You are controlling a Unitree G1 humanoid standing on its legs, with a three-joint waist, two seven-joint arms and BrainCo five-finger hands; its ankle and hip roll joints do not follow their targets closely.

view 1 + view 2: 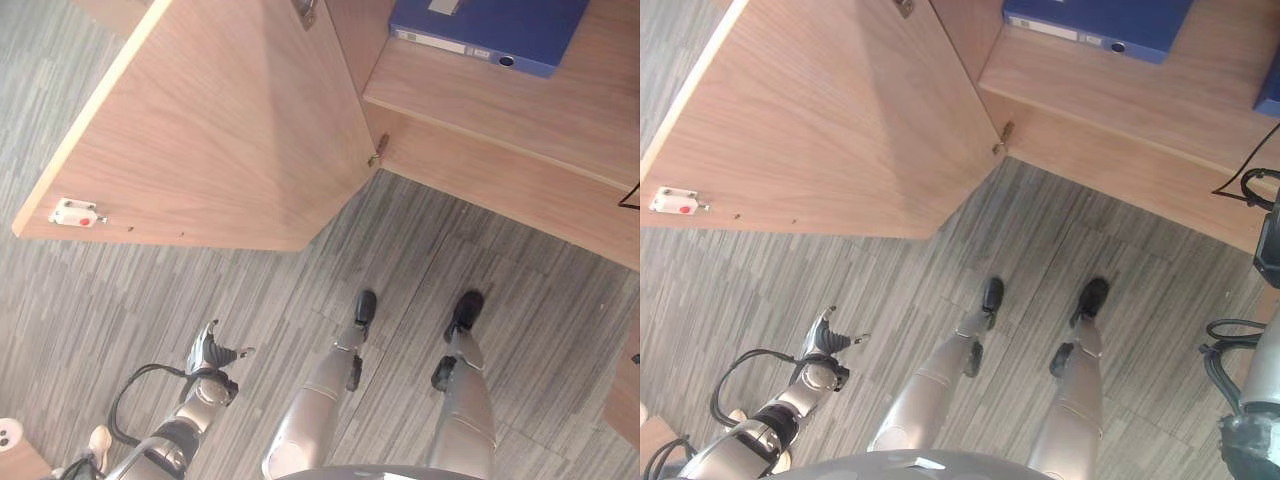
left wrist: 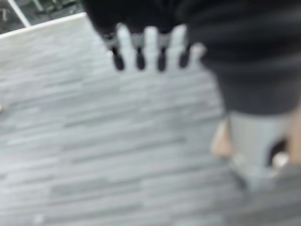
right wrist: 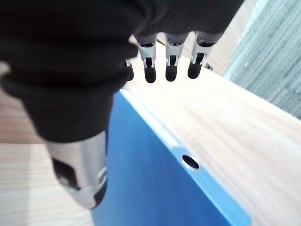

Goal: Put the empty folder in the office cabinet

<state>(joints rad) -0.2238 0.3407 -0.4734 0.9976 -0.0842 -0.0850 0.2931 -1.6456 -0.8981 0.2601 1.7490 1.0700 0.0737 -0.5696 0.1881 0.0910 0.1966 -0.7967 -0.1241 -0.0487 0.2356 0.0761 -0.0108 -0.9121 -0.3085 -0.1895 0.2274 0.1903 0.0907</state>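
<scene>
A blue lever-arch binder lies flat on the wooden cabinet shelf (image 1: 560, 110), its spine with the round finger hole facing outward toward the shelf's front edge. In the right wrist view another blue binder, further right on the shelf, shows just under the right hand (image 3: 70, 84), whose fingers (image 3: 171, 63) reach straight out above the shelf board and wrap nothing; the thumb hangs beside the blue cover, and I cannot tell whether it touches it. The cabinet door (image 1: 210, 130) stands swung wide open over the grey striped carpet (image 1: 250, 300), a small white catch (image 1: 75, 212) fixed near its free corner. The left hand (image 1: 208, 352) hangs low by the robot's side above the carpet, fingers loosely spread and holding nothing.

By my reading, the placing is not done yet and the grasp is the step in hand. What seems left is to close the right hand on the binder under it, move it and let go; closing the door may follow, though the task does not ask for it.
</scene>
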